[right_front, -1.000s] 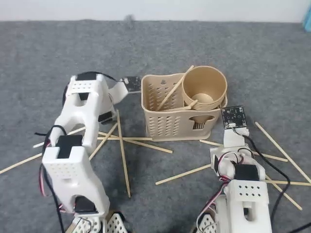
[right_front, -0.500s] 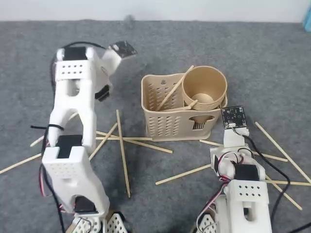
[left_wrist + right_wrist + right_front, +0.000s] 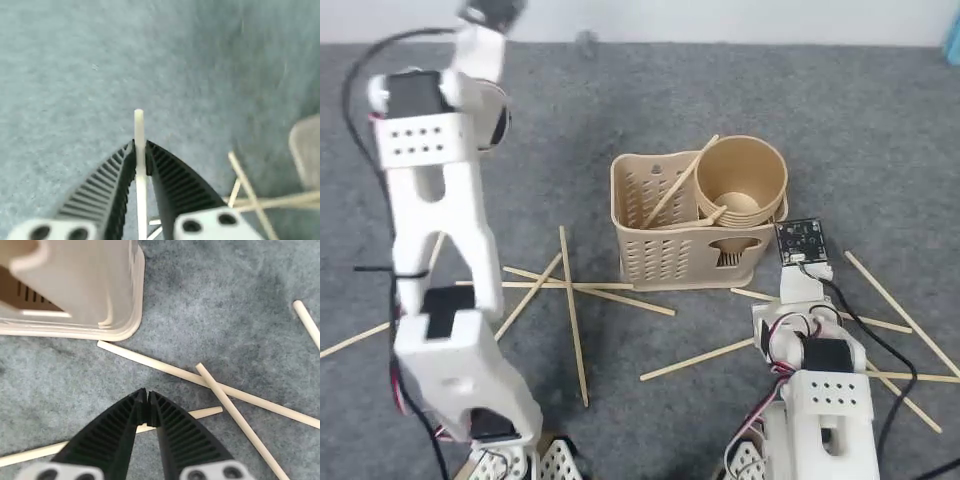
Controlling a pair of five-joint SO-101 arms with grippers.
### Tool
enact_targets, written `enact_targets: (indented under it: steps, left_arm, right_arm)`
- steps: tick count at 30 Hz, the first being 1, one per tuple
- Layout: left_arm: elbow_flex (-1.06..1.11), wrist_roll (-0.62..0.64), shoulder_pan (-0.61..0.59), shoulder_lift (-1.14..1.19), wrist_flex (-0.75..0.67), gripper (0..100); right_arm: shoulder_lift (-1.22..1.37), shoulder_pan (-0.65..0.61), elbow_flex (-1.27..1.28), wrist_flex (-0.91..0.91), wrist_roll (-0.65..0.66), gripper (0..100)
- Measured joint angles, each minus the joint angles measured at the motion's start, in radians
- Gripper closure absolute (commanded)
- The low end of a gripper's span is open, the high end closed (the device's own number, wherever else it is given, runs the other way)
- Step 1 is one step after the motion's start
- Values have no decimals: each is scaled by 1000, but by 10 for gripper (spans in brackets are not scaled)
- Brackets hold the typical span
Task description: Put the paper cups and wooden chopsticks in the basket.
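Gripping one wooden chopstick (image 3: 138,122) in the left end effector (image 3: 140,145), jaws pressed closed on it, we are holding it high above the tabletop (image 3: 880,120); its long axis is running along the jaws and poking past their tips. The basket (image 3: 660,255) is lying well apart, lower and toward the right arm's side, with a paper cup (image 3: 740,180) standing inside. We are hovering the right end effector (image 3: 148,395), closed and empty, just beside the basket, over loose chopsticks (image 3: 165,371).

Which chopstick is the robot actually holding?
The chopstick pinched in the left end effector, above the carpet; the other chopsticks lie on it or stand in the basket.
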Motion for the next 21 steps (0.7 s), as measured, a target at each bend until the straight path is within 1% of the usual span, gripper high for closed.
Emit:
enact_targets:
  steps: [4, 9, 12, 17, 21]
  left_arm:
    - [-2, 71, 20, -161, 0, 988]
    - [20, 123, 91, -319, 0, 988]
    - [40, 169, 147, -397, -9, 988]
    - [71, 278, 282, -540, -51, 988]
    - [137, 334, 376, -692, -98, 988]
  right_arm:
    - [0, 0, 0, 0, 0, 990]
    - [0, 0, 0, 0, 0, 990]
    - [0, 0, 0, 0, 0, 990]
    - [0, 0, 0, 0, 0, 991]
    - [0, 0, 0, 0, 0, 991]
